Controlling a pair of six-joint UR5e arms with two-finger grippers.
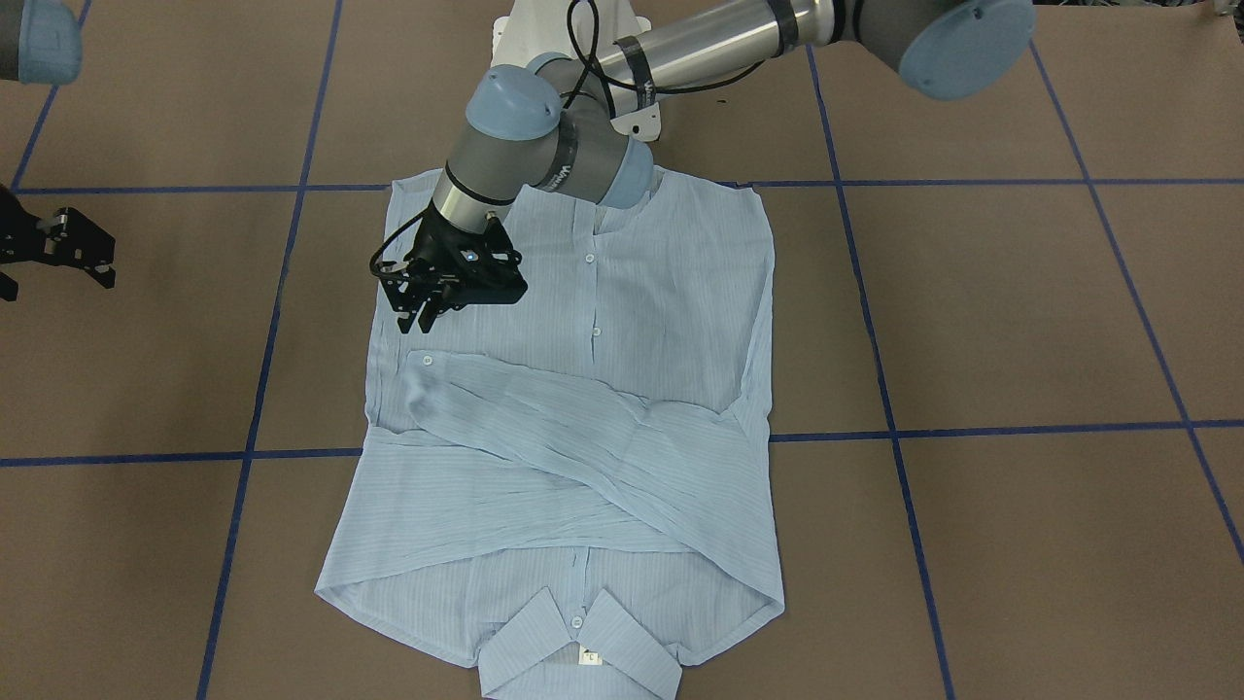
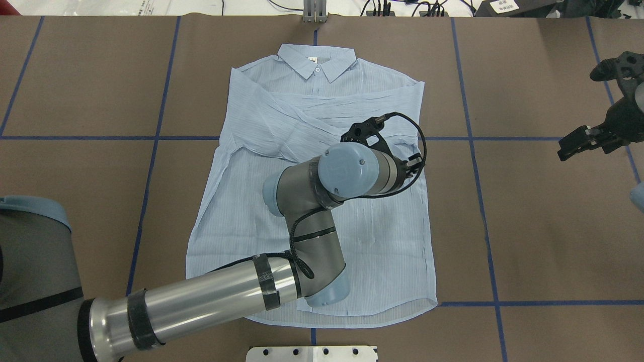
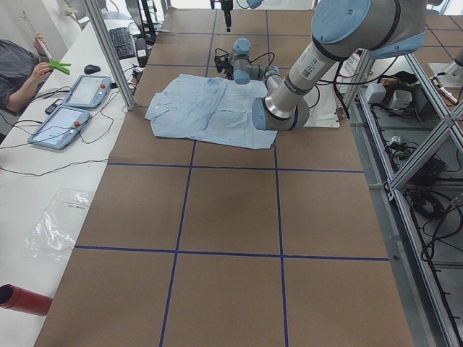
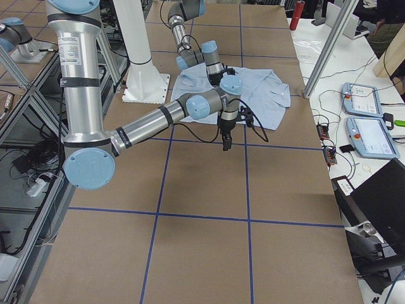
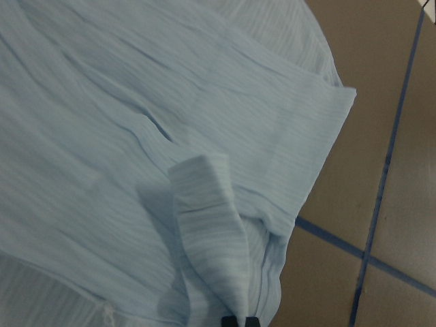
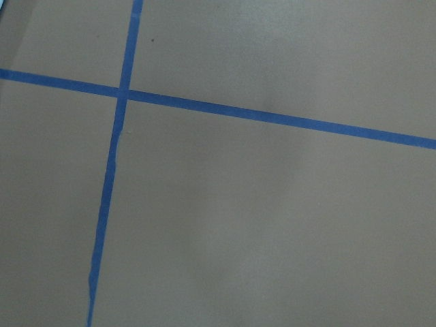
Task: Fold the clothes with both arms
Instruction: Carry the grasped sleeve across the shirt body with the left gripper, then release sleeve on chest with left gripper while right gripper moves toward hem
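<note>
- The shirt point(image 1: 603, 292) lies flat on the surface point(image 1: 1020, 321), sleeves crossed over its chest.
- Right gripper point(image 1: 83, 248) hangs well aside, fingers spread, empty.
- Left gripper point(image 1: 418, 323): fingers opening just above the sleeve cuff point(image 5: 204, 204), holding nothing.

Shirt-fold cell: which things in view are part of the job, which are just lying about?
Job: pale blue shirt; left gripper, opening just above its sleeve cuff; right gripper, off to the side.
Lying about: teach pendants, keyboard, mouse, clear plastic bag, red cylinder, all on the side bench.
</note>
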